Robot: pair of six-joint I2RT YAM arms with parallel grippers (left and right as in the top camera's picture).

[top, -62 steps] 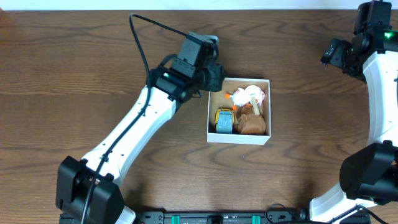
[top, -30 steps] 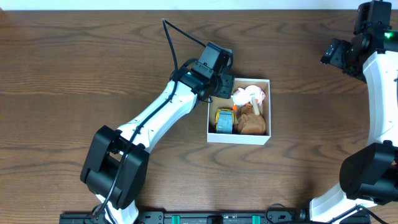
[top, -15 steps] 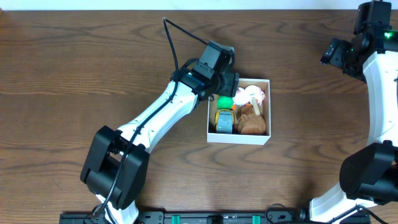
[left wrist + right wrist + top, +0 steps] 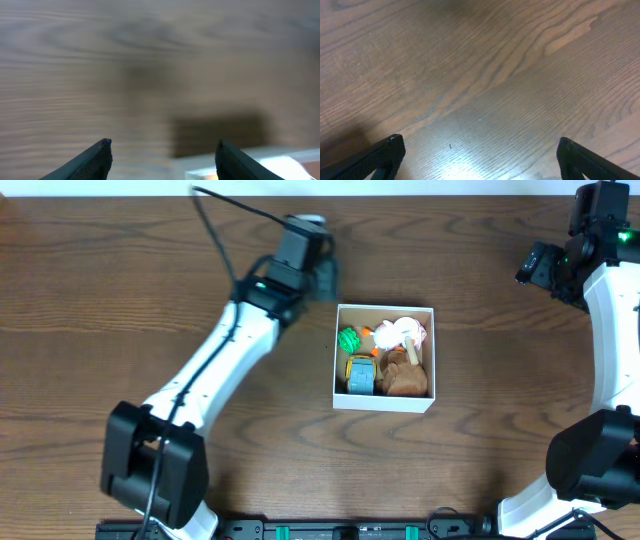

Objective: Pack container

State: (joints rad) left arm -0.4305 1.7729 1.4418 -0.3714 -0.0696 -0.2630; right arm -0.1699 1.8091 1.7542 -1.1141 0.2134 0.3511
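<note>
No legible text, label, brand, number or sign in any of the three views: none on the container [image 4: 384, 404], on the toys [image 4: 405, 380] inside it, or on the wooden surface [image 4: 120, 280].

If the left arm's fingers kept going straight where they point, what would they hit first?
The left gripper would likely meet the bare table first, just beside the container.

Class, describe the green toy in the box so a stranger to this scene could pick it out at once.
On the wooden table stands a white-walled square box. In its top-left corner, seen from overhead, beside the white-and-pink toy, lies a small toy, the only green one there.
</note>
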